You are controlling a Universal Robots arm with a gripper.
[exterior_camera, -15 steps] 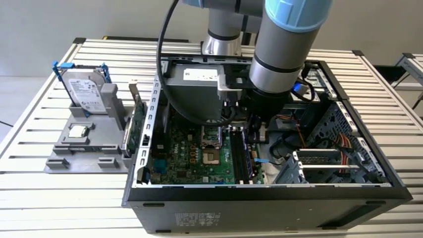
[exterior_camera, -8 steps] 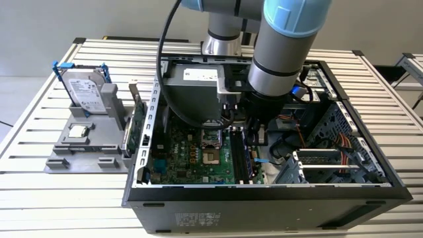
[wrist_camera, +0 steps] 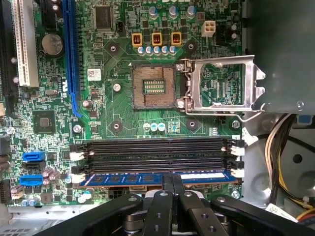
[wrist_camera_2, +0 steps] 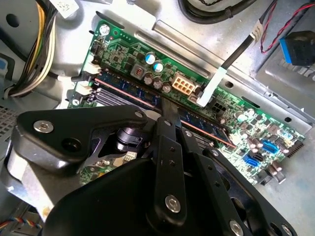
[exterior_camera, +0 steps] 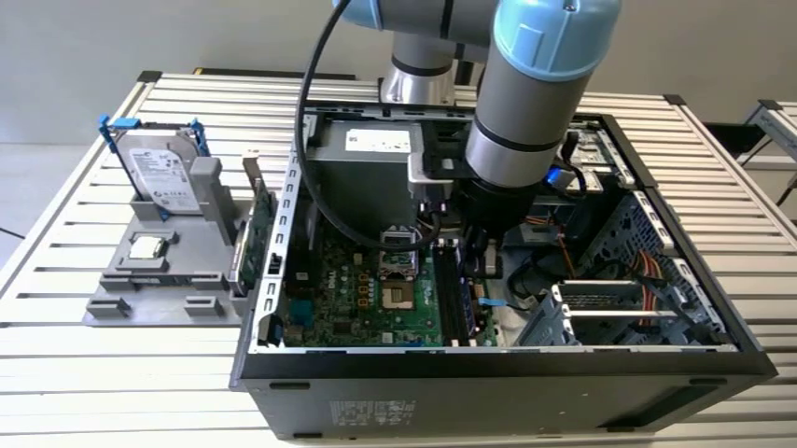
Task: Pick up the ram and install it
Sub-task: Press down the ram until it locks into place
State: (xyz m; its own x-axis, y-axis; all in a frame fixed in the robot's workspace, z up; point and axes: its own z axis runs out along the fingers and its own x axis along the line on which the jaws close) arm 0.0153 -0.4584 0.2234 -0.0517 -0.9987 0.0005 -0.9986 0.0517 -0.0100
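- Claw (wrist_camera: 172, 184) is down inside the open computer case (exterior_camera: 498, 359), its two fingers (wrist_camera_2: 170, 110) pinched together on the top edge of the ram (wrist_camera: 147, 178).
- Straight beneath the claw, the ram lies lengthwise along the memory slot nearest to it, on the green motherboard (wrist_camera: 123, 118); in both wrist views it looks level in the slot, though whether it is fully seated is hard to judge.
- Just beyond the ram, three more dark memory slots (wrist_camera: 155, 152) run parallel to it, white latches at their ends.
- Farther past those slots sits the bare processor socket (wrist_camera: 153, 87) with its metal retention frame (wrist_camera: 224, 86) swung open beside it.
- Well away from the claw, outside the case, a grey stand (exterior_camera: 162, 280) carries a hard drive (exterior_camera: 162, 173) upright in a blue-tabbed frame.
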